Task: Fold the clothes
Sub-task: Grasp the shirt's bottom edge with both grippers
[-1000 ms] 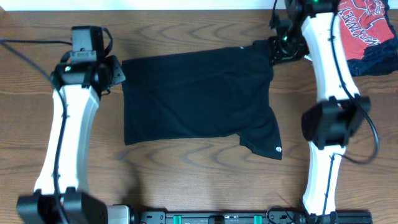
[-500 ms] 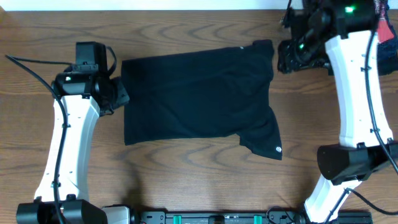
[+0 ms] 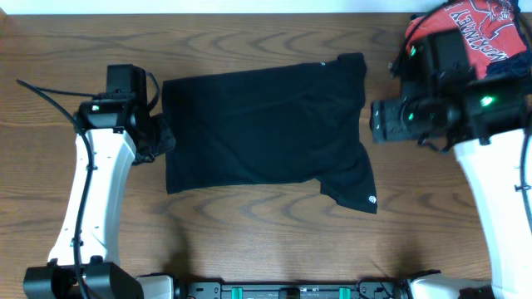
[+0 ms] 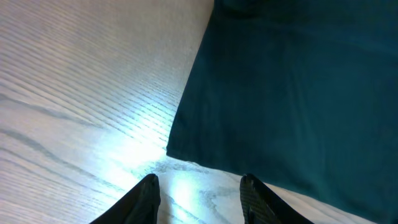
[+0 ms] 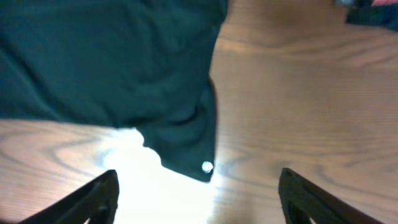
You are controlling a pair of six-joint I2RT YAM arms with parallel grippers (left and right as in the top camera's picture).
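Overhead view: brown wood-grain table (image 3: 249, 249), with the black top (image 3: 266, 124) lying flat in the middle and its white logo (image 3: 371, 198) at the near right corner. A red shirt (image 3: 478, 33) is bunched at the far right. The left claw (image 4: 198, 193) is spread and empty beside the top's edge. The right claw (image 5: 198, 196) is spread wide and empty, above the logo corner.

Apparently illegible lettering on red shirt (image 3: 484, 23)

Overhead view bright and sharp. Wrist views tint the black fabric top (image 4: 298, 93) teal; glare whitens the brown wooden table (image 4: 74, 68).
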